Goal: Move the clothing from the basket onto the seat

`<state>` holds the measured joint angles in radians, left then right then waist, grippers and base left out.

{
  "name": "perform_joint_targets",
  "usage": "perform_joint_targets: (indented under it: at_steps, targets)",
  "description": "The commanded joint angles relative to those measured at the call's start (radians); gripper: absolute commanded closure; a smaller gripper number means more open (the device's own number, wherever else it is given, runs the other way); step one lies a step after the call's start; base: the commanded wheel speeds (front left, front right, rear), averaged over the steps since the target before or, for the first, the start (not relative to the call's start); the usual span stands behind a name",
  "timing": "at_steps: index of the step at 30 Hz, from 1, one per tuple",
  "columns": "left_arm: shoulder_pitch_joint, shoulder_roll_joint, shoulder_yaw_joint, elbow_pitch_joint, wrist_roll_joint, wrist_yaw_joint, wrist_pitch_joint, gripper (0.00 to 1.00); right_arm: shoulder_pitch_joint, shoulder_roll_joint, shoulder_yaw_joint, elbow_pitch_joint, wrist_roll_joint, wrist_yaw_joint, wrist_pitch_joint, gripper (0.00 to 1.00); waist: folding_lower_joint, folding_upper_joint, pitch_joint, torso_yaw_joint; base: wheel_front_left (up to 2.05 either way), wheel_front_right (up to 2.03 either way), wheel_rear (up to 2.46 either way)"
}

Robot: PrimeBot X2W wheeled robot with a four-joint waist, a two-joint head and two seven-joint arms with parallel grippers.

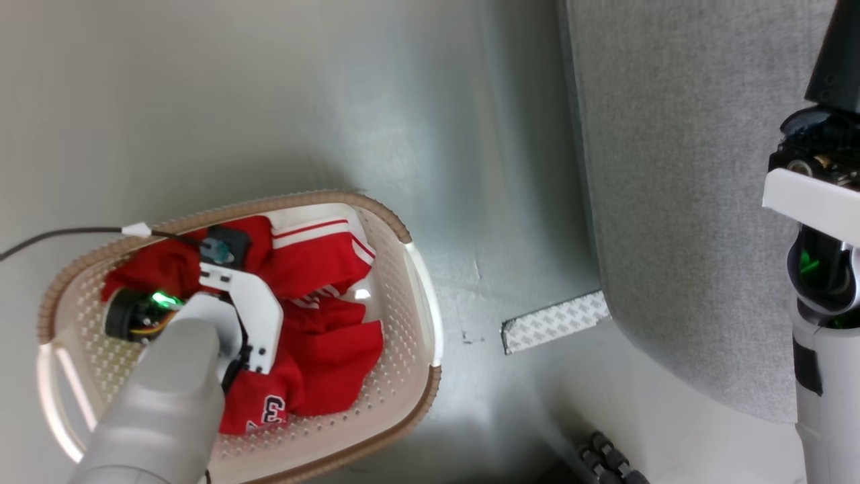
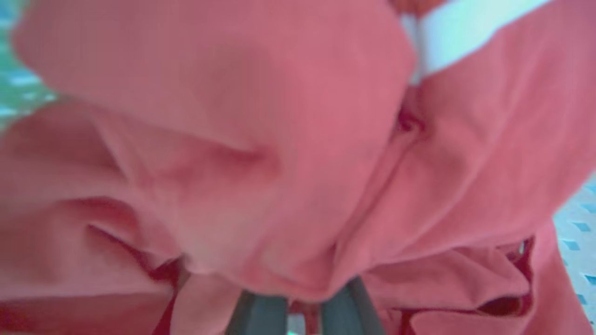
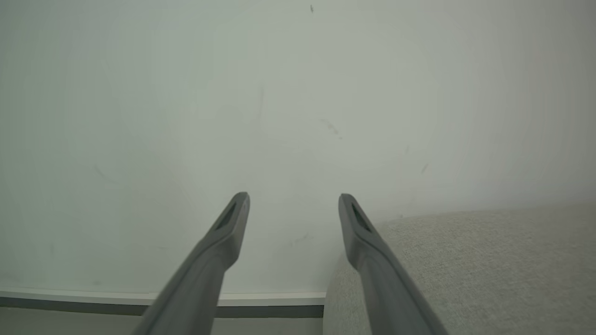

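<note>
1. My left gripper (image 2: 303,304) sits buried in the bright red sports clothing (image 1: 329,336), which lies in the oval cream perforated plastic basket (image 1: 411,336), to catch a fold; it is clenched.
2. My right gripper (image 3: 293,201) hangs spread and empty beside the light grey upholstered seat (image 1: 672,168).

Blurred clothing (image 2: 279,139) buries the fingertips of the left tool (image 2: 301,308).

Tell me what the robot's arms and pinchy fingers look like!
The left arm is a pale grey tube ending in a white bracket and a black round joint with a green light. A thin black cable with a white tag runs from it. The right arm is white and black, also glowing green. The right gripper has two long, dark grey, tapering fingers.
</note>
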<state>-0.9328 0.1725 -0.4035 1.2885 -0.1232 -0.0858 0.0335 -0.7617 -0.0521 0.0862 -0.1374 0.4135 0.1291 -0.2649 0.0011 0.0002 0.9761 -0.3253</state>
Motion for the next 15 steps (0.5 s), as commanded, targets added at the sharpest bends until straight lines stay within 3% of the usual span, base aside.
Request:
perform_joint_targets:
  at_steps: [1,15]
  targets:
    - [0.019,-0.002,-0.003,0.001,-0.011,-0.007,-0.008,1.0,0.014,0.002,-0.002,0.007,-0.011,0.003,0.001,0.0,-0.0011,-0.0002,-0.036,0.015,0.0,0.0,0.0]
    - [0.13,-0.062,-0.036,0.001,-0.052,-0.037,-0.074,1.0,0.087,-0.007,-0.011,0.053,-0.031,0.003,0.001,0.0,-0.0011,-0.0002,-0.243,0.08,0.0,0.0,0.0]
